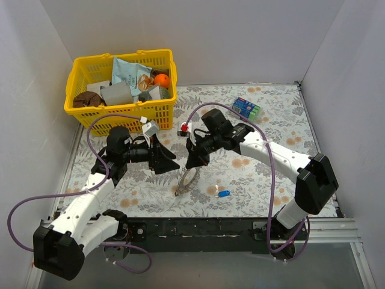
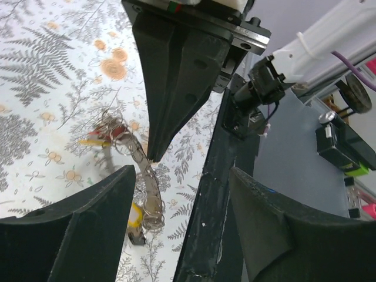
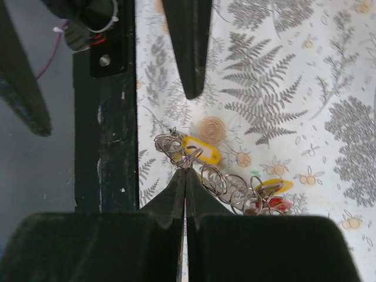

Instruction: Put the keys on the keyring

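Note:
My right gripper (image 3: pixel 185 171) (image 1: pixel 194 164) is shut on the keyring (image 3: pixel 226 183), a coiled silvery hoop that hangs from its tips well above the table (image 1: pixel 187 180). Keys hang on the ring: a yellow-headed one (image 3: pixel 202 151), another yellow one (image 3: pixel 276 186) and a red one (image 3: pixel 275 205). A blue key (image 1: pixel 224 193) lies loose on the floral cloth to the right. My left gripper (image 1: pixel 171 164) (image 2: pixel 182 176) stands open just left of the ring with nothing between its fingers. In the left wrist view the keyring (image 2: pixel 147 182) dangles ahead, with the yellow key (image 2: pixel 135 214) at its lower end.
A yellow basket (image 1: pixel 120 111) full of oddments stands at the back left. A blue-green packet (image 1: pixel 246 108) lies at the back right. A black strip (image 1: pixel 198 226) runs along the table's near edge. White walls close in on three sides.

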Robot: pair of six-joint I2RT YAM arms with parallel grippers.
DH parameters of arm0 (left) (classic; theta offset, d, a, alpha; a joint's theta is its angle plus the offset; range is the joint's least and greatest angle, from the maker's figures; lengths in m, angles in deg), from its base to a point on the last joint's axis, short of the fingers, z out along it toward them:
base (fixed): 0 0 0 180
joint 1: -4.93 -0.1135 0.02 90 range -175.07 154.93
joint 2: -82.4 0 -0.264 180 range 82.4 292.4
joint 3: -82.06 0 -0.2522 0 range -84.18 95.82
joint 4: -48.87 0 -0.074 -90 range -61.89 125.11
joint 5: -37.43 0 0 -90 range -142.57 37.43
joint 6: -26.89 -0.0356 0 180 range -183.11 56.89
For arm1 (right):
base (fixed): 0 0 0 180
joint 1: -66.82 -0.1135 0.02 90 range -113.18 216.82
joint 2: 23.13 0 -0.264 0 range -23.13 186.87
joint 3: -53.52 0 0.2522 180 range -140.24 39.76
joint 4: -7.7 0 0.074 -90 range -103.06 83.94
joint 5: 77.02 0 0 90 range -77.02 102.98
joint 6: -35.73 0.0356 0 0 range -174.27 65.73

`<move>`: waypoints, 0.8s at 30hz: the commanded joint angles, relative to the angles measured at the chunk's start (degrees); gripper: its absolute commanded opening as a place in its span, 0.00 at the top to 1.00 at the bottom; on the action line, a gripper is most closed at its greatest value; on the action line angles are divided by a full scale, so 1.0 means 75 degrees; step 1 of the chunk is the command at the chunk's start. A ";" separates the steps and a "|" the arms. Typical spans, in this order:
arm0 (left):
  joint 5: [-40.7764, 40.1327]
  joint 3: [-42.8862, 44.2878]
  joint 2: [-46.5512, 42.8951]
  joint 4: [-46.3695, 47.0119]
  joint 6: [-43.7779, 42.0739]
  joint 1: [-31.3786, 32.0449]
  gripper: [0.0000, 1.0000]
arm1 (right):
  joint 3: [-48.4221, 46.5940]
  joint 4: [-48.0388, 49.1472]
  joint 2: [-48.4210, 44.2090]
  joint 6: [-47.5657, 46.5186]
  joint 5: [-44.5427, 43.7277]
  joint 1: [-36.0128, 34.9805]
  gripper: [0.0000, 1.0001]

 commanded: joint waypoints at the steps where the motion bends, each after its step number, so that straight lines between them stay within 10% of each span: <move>1: 0.0997 0.0058 0.0083 0.0605 -0.0256 0.0081 0.38 | -0.0486 -0.0319 -0.0201 -0.0711 0.1546 -0.0008 0.99; 24: -0.0069 0.0293 0.0671 0.0476 -0.1404 0.1336 0.70 | -0.0439 -0.0541 -0.0448 -0.1121 0.2156 -0.0008 0.99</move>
